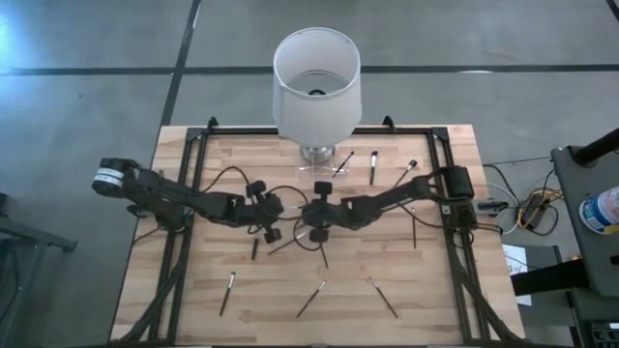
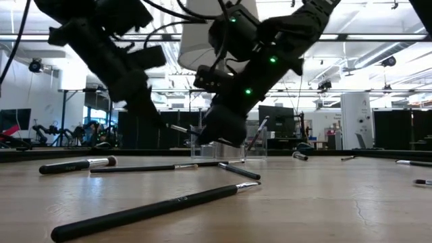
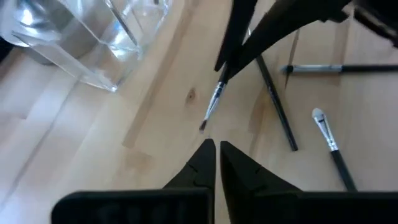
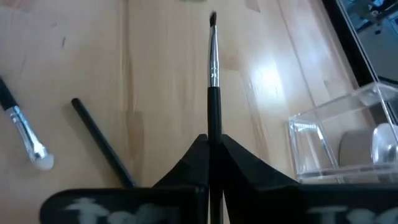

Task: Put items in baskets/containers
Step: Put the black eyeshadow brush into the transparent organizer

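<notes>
Right gripper [image 4: 211,144] clamped on a brush [image 4: 213,68]; left gripper [image 3: 217,149] empty, jaws seemingly together. Next: carry to holder [image 4: 339,140], drop in.

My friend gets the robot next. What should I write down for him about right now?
Right gripper: shut on a brush, mid-table near the clear holder.
Left gripper: shut, holding nothing, beside the right gripper.
Clear holder stands in front of the white cylinder; at least one brush is inside it.
Left to do: drop in the held brush, then collect the other brushes scattered over the table.
</notes>
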You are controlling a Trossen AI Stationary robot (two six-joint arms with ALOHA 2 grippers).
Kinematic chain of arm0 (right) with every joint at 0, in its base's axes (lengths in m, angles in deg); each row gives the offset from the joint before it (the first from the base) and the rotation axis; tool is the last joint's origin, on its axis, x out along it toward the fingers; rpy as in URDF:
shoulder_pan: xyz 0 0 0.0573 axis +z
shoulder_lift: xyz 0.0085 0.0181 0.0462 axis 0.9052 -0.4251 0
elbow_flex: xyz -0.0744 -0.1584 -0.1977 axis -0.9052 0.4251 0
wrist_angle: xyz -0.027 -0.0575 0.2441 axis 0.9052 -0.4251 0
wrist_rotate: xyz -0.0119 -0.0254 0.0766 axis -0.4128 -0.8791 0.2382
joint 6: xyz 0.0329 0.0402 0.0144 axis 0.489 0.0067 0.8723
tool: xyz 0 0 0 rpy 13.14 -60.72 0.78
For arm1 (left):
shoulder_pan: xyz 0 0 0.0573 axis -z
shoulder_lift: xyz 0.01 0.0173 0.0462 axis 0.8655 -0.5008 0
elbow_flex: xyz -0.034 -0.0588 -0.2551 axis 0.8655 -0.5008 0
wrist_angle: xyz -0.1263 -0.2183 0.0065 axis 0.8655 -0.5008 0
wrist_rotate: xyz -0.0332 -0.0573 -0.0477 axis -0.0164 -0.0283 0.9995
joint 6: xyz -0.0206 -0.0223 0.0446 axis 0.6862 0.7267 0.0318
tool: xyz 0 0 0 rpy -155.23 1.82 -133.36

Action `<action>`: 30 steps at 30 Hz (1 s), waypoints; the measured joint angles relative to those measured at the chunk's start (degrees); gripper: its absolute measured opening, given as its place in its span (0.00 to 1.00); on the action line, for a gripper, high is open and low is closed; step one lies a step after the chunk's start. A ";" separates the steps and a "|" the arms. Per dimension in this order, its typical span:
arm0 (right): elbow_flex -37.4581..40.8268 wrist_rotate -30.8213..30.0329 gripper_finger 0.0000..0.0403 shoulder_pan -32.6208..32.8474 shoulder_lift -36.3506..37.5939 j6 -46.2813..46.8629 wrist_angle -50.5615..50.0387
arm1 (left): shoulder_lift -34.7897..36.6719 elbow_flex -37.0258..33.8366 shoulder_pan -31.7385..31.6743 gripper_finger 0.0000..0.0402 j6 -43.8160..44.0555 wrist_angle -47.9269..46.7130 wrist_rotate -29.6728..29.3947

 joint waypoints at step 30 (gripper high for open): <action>26.94 1.02 0.03 -9.71 -1.49 4.47 84.96 | 26.90 -36.31 5.66 0.08 -7.74 60.61 -4.18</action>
